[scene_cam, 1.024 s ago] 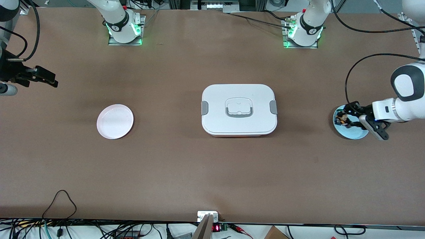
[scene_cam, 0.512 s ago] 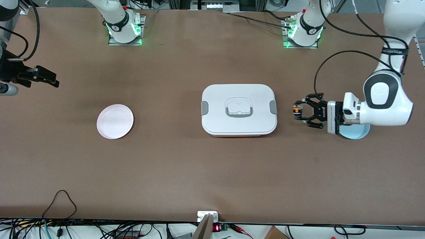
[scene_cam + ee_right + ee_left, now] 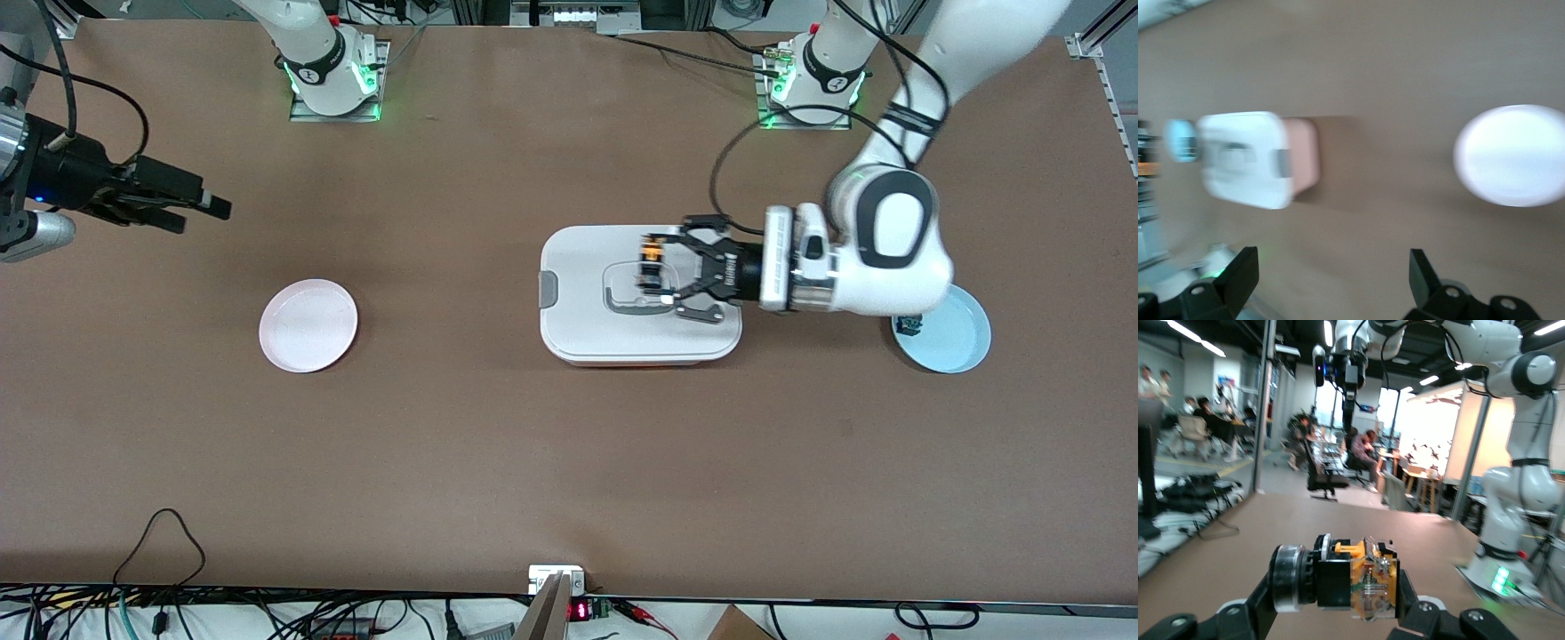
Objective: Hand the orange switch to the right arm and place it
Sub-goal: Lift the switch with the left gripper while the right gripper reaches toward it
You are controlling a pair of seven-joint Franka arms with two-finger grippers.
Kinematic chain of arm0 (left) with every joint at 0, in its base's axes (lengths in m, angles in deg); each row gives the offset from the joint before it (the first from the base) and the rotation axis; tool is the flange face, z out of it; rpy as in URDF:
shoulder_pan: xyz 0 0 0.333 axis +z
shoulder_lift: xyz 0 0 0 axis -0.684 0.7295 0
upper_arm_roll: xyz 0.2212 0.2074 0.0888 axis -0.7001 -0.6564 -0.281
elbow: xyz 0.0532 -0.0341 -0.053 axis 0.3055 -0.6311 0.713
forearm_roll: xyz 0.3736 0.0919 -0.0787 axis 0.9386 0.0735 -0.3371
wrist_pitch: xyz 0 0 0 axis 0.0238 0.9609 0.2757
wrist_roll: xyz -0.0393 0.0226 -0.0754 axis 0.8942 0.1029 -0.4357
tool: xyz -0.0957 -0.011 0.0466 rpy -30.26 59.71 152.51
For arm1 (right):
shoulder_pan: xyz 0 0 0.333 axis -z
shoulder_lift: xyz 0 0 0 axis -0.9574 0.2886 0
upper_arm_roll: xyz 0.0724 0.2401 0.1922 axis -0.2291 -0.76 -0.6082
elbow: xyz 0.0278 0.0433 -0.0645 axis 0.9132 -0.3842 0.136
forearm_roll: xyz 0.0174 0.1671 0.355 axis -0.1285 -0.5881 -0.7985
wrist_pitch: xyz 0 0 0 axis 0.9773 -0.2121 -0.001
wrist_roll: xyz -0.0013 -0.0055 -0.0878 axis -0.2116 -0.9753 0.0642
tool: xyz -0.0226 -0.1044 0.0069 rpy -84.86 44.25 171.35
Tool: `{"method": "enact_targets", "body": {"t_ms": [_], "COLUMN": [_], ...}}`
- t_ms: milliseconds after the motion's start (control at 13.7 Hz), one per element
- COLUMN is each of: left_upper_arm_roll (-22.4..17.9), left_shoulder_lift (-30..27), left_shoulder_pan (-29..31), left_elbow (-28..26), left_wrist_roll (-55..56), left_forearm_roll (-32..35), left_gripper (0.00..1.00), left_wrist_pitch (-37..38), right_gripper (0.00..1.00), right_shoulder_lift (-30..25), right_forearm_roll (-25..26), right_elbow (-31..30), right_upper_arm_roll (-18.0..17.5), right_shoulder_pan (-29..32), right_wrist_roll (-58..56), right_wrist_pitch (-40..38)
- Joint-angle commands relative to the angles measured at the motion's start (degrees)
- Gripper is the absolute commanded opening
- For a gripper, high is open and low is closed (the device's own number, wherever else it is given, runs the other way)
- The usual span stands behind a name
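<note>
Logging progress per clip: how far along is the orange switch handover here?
Done: the left pincer is shut on the orange switch and holds it over the white lidded box, away from the blue plate. In hand: carrying it toward the right arm. Left: the right pincer hangs open over the table's right-arm end, no handover yet; the pink plate holds nothing.

The orange switch (image 3: 652,264) is a small cylindrical push-button with a black body, an orange part and an exposed tan/gold section (image 3: 1368,585). It lies sideways, clamped between the fingers of the left gripper (image 3: 665,274) and clear of any surface. The right arm (image 3: 53,173) ends in a slim black gripper (image 3: 191,206), fingers spread, well apart from the switch.
</note>
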Motion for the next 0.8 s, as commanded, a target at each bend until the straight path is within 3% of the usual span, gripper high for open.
{"method": "enact_targets", "body": {"t_ms": [0, 146, 439, 732], "left_upper_arm_roll": [0.4, 0.5, 0.5, 0.5], "left_shoulder_lift": [0.1, -0.2, -0.1, -0.1], "left_shoulder_pan": [-6.3, -10.1, -15.6, -16.7], "left_elbow": [0.3, 1.3, 2.8, 3.3], "left_wrist_roll": [-7.1, -11.9, -16.4, -16.5], "left_forearm_roll": [-12.4, -19.1, -27.8, -29.4], "left_gripper": [0.23, 0.23, 0.22, 0.22], "left_wrist_pitch": [-6.7, -10.9, -15.6, -16.3], "right_gripper": [1.00, 1.00, 1.00, 1.00], "right_shoulder_lift": [-0.4, -0.4, 1.3, 5.3], "right_forearm_roll": [-19.3, -30.8, -43.3, -52.0], "right_elbow": [-6.4, -12.8, -22.4, -23.7], "right_upper_arm_roll": [0.2, 0.0, 0.0, 0.0], "right_shoulder_pan": [0.0, -0.5, -3.6, -8.8], "right_wrist_roll": [-0.7, -0.8, -11.4, -15.9], "right_wrist_pitch": [-0.2, 0.1, -0.5, -0.4]}}
